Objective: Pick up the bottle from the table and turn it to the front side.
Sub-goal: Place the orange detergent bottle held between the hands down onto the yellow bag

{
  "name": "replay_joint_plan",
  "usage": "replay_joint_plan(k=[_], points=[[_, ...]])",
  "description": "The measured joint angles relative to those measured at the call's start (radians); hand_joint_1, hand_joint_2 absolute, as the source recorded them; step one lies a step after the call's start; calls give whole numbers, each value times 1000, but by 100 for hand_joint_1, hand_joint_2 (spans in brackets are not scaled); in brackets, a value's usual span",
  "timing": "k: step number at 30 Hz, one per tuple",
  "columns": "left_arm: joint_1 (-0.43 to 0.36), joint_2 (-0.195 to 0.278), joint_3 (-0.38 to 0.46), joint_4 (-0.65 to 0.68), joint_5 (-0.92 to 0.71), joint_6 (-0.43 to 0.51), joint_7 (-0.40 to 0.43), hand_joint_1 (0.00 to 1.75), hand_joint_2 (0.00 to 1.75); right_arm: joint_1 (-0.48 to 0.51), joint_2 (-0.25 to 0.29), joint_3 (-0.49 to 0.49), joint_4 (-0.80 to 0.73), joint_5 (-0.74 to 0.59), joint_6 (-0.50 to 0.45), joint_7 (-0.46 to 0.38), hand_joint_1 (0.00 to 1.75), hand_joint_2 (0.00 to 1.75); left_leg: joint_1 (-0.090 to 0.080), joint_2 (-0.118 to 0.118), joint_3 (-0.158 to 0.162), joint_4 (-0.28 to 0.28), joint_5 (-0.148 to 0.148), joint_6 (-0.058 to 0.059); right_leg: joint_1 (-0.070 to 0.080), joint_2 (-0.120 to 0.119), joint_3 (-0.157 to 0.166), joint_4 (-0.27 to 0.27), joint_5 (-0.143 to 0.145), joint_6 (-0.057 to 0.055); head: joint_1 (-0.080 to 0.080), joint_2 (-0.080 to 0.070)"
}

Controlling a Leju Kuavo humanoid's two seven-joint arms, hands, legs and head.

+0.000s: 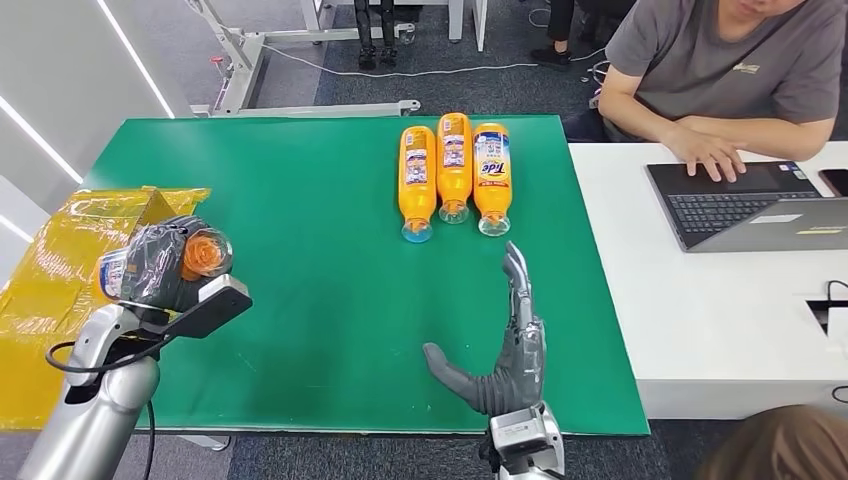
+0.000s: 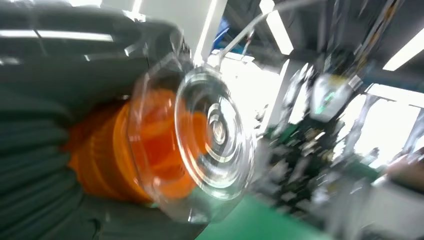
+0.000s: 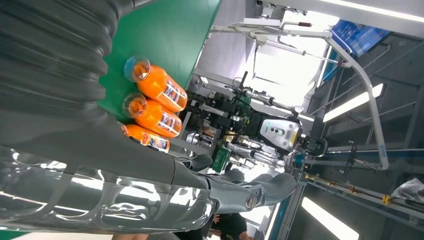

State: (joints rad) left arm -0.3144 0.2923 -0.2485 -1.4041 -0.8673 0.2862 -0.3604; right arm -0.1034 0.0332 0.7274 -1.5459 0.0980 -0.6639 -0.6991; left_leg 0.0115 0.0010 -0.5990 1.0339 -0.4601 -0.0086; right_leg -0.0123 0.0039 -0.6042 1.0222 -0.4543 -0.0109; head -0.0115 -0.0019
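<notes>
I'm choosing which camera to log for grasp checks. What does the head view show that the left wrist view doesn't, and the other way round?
Head view alone: three orange bottles lying side by side on the green table, the open right hand, and a person's hand on a laptop. Left wrist view alone: the held bottle's clear cap close up, blurred. Both: the left hand gripping an orange bottle.

L arm is bent up at the left side, its left hand raised w/ fingers wrapped around a bottle. R arm reaches forward; right hand is flat, fingers straight and together, thumb out to the side.
</notes>
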Motion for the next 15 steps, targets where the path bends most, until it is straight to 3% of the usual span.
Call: replay_joint_plan(k=[7,15], points=[[-116,53,-13,272,-86,-19,-16,175,175,22,-1,-25,-24,-6,22,0,0,175,0,0,0,0,1,-1,0,1,0,0,0,0,0,0],[-229,80,-123,582,-249,-47,-20,175,175,26,12,-59,-34,13,81,0,0,175,0,0,0,0,1,-1,0,1,0,0,0,0,0,0]])
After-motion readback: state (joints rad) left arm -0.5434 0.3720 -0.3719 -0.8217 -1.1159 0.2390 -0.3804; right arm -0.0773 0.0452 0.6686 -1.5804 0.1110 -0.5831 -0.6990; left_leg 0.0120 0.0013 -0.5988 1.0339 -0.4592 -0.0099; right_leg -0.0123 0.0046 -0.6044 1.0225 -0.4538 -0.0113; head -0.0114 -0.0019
